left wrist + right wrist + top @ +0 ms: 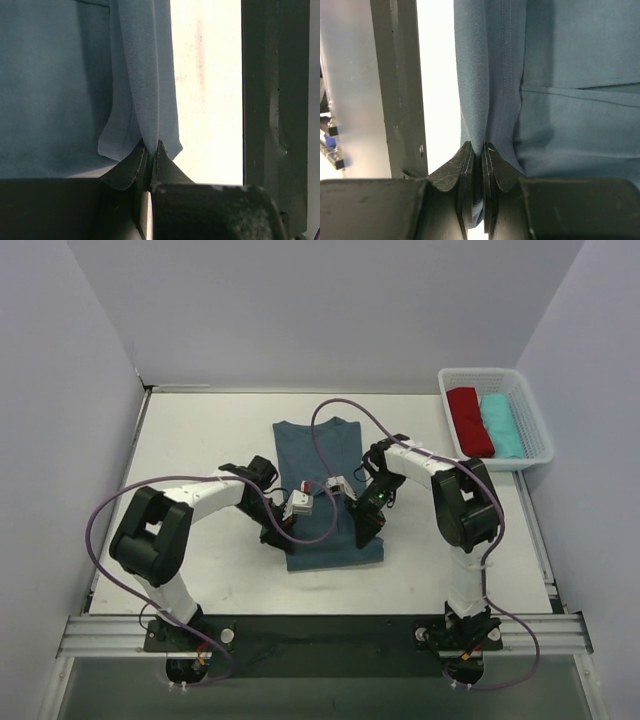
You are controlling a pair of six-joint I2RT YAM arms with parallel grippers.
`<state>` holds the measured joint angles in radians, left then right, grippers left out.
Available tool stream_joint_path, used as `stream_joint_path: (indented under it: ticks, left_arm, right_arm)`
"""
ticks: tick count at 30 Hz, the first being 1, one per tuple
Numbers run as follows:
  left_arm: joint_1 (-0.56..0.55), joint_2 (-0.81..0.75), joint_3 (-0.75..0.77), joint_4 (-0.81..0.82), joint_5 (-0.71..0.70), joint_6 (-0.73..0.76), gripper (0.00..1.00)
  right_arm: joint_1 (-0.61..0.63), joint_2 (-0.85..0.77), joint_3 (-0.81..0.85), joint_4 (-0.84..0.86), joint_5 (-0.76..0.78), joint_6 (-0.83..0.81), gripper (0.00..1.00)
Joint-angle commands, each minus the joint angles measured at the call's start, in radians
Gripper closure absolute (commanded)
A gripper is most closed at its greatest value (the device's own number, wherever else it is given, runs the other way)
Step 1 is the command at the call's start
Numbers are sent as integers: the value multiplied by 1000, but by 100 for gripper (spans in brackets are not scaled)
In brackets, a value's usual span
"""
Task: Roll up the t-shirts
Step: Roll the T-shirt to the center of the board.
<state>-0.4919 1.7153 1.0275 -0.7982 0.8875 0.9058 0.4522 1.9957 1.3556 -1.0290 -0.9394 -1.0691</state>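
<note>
On the white table [190, 450], a slate-blue cotton t-shirt [318, 455] – jaws of left gripper [150, 149] and right gripper [476, 149] each tight on its folded cloth.

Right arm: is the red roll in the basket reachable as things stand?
Probably not yet: the right gripper is shut on the blue t-shirt. Nothing stands between it and the basket, so likely yes once it lets go.
</note>
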Motion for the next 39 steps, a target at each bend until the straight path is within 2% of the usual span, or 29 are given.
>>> stream_joint_path:
  ticks: [1, 9, 17, 20, 21, 23, 24, 25, 30, 32, 34, 35, 37, 39]
  left_arm:
    - [19, 26, 28, -94, 4, 62, 100]
    - [29, 49, -1, 10, -67, -48, 100]
    - [29, 14, -56, 111, -140, -114, 86]
    - [30, -14, -70, 120, -156, -146, 77]
    - [32, -28, -85, 135, -180, -163, 67]
    - [35, -101, -107, 171, -215, -203, 61]
    - [39, -133, -119, 200, -251, -211, 51]
    - [41, -204, -141, 212, -268, -220, 46]
    - [24, -419, -196, 278, -320, -266, 33]
    - [-52, -534, -262, 336, -369, -289, 3]
    - [-137, -647, -325, 466, -455, -303, 3]
    - [-239, -681, -396, 511, -535, -301, 3]
    - [-331, -752, -467, 635, -599, -292, 3]
    - [-475, -769, -553, 736, -744, -251, 3]
  right_arm:
    - [-7, 43, 50, -157, 24, -64, 98]
    - [2, 101, 97, -155, 82, -14, 98]
    - [-1, 149, 154, -137, 132, 66, 97]
    - [0, 161, 171, -120, 146, 100, 96]
    - [2, 167, 174, -117, 158, 116, 96]
    - [3, 179, 184, -109, 174, 138, 96]
    - [5, 195, 189, -108, 189, 153, 96]
    - [6, 204, 204, -108, 197, 179, 96]
    - [13, 242, 240, -91, 228, 242, 95]
    - [26, 247, 246, -82, 246, 262, 95]
    - [37, 250, 244, -68, 263, 276, 94]
    - [48, 250, 244, -66, 267, 281, 94]
    - [52, 244, 241, -54, 264, 284, 94]
    - [52, 235, 234, -42, 255, 297, 94]
